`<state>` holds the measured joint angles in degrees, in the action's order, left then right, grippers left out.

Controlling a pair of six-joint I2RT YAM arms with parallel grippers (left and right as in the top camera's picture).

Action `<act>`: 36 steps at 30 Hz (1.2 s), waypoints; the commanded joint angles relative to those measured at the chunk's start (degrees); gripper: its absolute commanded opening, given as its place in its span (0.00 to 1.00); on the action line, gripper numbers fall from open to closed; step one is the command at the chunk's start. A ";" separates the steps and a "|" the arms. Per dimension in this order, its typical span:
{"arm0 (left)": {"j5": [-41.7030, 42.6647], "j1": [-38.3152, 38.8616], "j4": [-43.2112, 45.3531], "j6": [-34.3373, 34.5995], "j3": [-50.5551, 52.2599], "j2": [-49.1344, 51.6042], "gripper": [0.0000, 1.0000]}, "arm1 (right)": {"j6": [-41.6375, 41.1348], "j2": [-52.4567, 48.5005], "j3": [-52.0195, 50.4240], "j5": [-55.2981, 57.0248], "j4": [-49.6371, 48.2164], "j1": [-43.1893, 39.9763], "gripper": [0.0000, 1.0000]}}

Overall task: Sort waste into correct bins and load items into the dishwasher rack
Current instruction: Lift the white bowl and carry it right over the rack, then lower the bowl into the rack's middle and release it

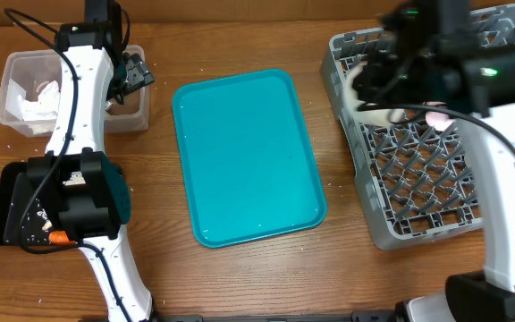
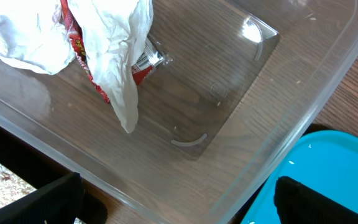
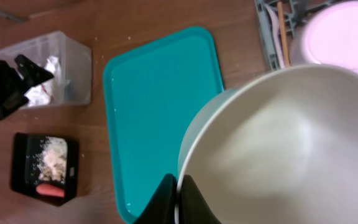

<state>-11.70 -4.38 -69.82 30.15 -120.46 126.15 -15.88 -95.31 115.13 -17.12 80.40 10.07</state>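
- Black plastic forms the tray [image 1: 7, 192] at the table's near left edge; pale crumbs [image 3: 55, 163] and an orange carrot [image 3: 50, 190] are contained in it, the carrot at the near end.
- Just behind it, a clear tub [image 1: 25, 55] is seen, with crumpled white napkins [image 2: 114, 43] piled at its left end and a red foil wrapper [image 2: 82, 62] partly covered by the paper.
- The left gripper [image 2: 179, 202] is held over the right end of the tub, its jaws spread wide with nothing between them.
- A teal tray [image 1: 244, 156] is laid flat in the middle of the table, between the tub and the rack.
- A grey lattice rack [image 1: 418, 188] is placed at the right; a pinkish plate [image 3: 347, 31] is seen inside it, towards the far side.
- The jaws of the right gripper [image 3: 178, 199] are pressed together on the rim of a white bowl [image 3: 291, 143], which is pinched and held over the rack's far left part, largely hidden by the arm in the overhead view.
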 commanded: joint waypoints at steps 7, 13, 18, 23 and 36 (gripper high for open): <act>0.22 -0.11 0.04 1.38 -1.20 -0.37 1.00 | 16.50 -0.22 -4.20 -36.11 5.53 -19.34 0.04; 0.22 -0.11 0.04 1.38 -1.20 -0.35 1.00 | 29.90 -0.22 -16.79 -53.02 7.39 -30.60 0.04; 0.22 -0.11 0.04 1.38 -1.20 -0.35 1.00 | 37.42 -0.24 -27.71 -59.25 6.12 -36.96 0.04; 0.22 -0.09 0.04 1.38 -1.20 -0.37 1.00 | 37.29 -0.28 -36.72 -59.71 0.35 -40.37 0.04; 0.22 -0.09 0.04 1.38 -1.20 -0.35 1.00 | 32.41 -4.00 -43.78 -54.14 -9.57 -41.35 0.18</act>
<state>-11.70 -4.38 -69.82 30.15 -120.46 126.15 19.35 -98.87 71.59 -73.38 72.34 -31.05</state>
